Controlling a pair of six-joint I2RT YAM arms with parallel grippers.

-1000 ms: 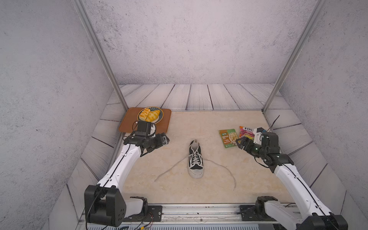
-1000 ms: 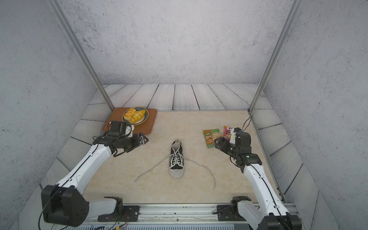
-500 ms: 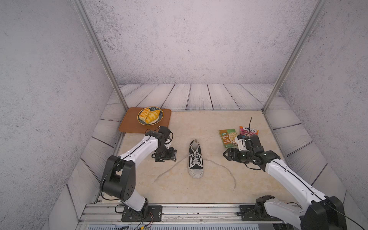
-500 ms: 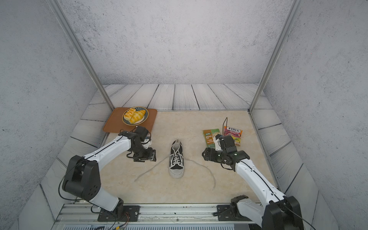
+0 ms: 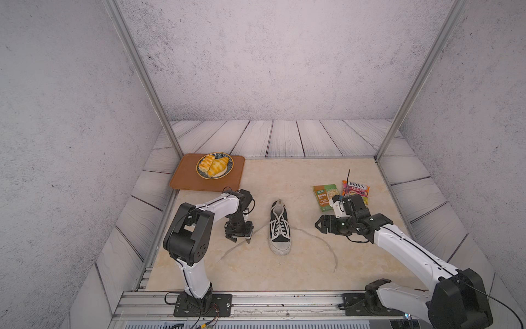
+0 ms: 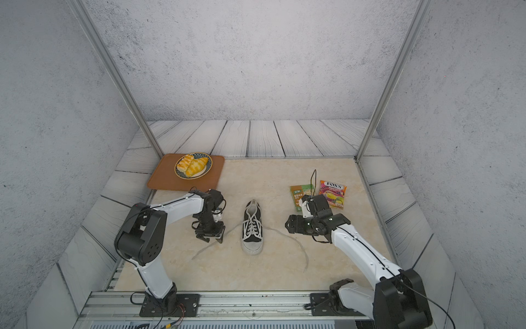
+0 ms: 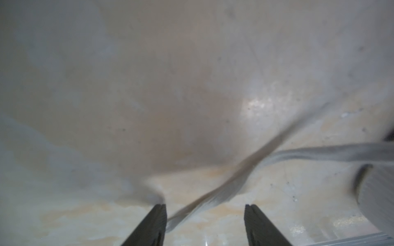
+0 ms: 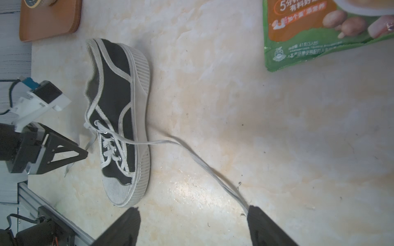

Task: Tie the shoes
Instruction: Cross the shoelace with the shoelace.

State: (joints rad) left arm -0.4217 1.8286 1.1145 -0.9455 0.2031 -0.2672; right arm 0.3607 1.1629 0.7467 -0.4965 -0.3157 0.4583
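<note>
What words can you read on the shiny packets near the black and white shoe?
"FOX'S": on the pink and orange sweet bag, in both top views.
"加个蛋 添营养": on the green food packet, in the right wrist view.
Smaller print on both packets: too blurred to read.
Black canvas shoe: no words seen.

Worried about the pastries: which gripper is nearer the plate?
Left. The left gripper hangs in front of the plate, left of the shoe; the right gripper is right of the shoe.

Grey speckled walls (image 5: 270, 57) on 3 sides, w/ two slanting alu posts (image 5: 143, 77) at approx 10 & 2 o'clock, pale wood-plank floor (image 5: 284, 138) at 12, beige marbled table (image 5: 284, 182) at ctr, metal rail (image 5: 284, 299) at 6, soft even light.
</note>
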